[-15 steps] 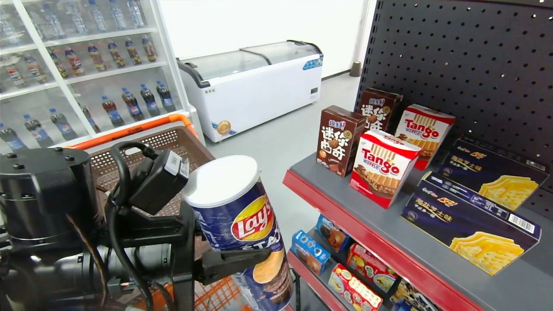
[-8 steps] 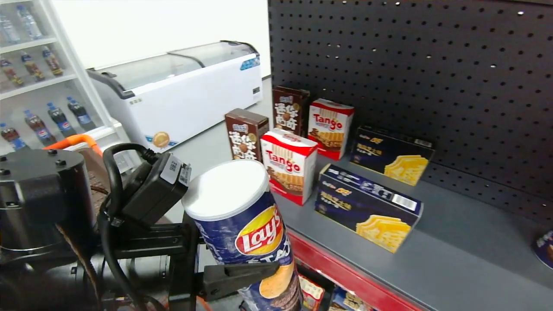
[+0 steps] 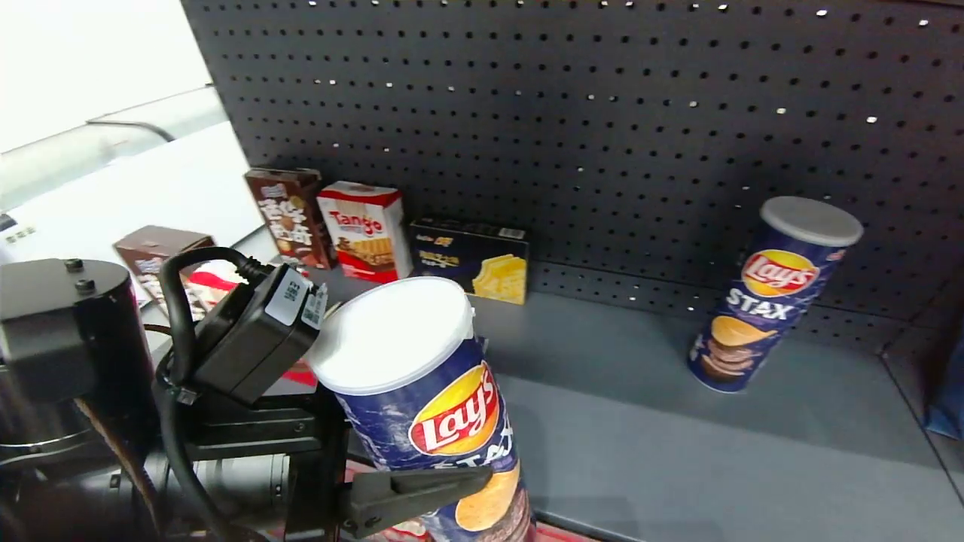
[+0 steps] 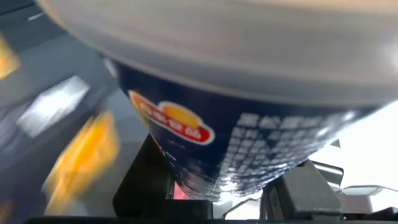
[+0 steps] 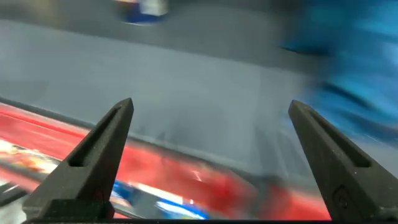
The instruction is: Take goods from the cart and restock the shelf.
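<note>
While the left gripper point(image 3: 419, 446) clamps the blue white-lidded cylindrical chip can point(image 3: 422, 391), the right gripper point(image 5: 211, 155) gapes wide over the red-edged grey shelf point(image 5: 186, 74).

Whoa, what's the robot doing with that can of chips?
It is stocking a shop shelf. The robot's left gripper is shut on a blue chip can, held upright in front of the grey shelf. A second chip can already stands on the shelf by the pegboard wall, with snack boxes farther left. The right gripper is open, near the shelf's front edge.
</note>
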Tool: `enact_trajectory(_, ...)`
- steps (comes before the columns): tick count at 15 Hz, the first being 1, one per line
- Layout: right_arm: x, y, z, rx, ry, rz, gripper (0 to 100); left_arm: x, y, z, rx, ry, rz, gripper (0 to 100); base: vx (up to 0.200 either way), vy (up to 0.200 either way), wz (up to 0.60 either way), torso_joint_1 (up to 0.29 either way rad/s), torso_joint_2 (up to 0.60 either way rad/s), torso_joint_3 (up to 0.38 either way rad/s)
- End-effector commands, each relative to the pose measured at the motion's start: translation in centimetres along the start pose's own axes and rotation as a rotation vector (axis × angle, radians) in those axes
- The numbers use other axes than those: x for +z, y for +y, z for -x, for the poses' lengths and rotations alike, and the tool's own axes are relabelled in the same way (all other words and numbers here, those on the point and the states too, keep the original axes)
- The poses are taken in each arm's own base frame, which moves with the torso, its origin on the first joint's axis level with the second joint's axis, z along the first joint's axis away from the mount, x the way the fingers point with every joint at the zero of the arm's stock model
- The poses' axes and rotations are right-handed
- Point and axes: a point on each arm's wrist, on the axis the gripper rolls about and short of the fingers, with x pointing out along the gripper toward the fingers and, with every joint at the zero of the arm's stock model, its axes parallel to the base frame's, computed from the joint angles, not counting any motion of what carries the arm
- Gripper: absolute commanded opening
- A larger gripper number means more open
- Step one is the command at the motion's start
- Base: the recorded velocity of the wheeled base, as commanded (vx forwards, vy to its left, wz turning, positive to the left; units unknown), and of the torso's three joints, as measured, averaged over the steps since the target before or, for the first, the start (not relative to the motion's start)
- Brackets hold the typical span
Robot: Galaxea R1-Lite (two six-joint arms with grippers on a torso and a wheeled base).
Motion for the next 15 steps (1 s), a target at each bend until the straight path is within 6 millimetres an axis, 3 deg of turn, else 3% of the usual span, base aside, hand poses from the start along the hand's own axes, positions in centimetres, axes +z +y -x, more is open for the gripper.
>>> enact_trajectory(1,0.01,0.0,-0.01,0.001,0.001,0.002,100,-0.05,0.02,-0.03,0.0,0.001,0.002,0,0.0,0.0,-0.6,0.002,0.0,-0.002)
enact_trajectory(4,0.01,0.0,-0.01,0.002,0.001,0.002,100,-0.09,0.04,0.0,0.001,0.003,0.001,0,0.0,0.0,-0.6,0.001,0.0,0.001)
enact_trajectory(11,0.01,0.0,-0.01,0.002,0.001,-0.001,100,-0.3,0.26,0.14,0.015,0.006,0.008,0,0.0,0.0,0.0,0.0,0.0,0.0)
enact_trajectory(13,0.01,0.0,-0.01,0.001,0.001,-0.001,100,-0.42,0.4,0.26,0.022,0.007,0.011,0,0.0,0.0,-0.6,0.002,0.0,0.005)
enact_trajectory(15,0.01,0.0,-0.01,0.002,0.001,-0.001,100,-0.47,0.5,0.34,0.03,0.008,0.013,0,0.0,0.0,0.0,0.0,0.0,0.0)
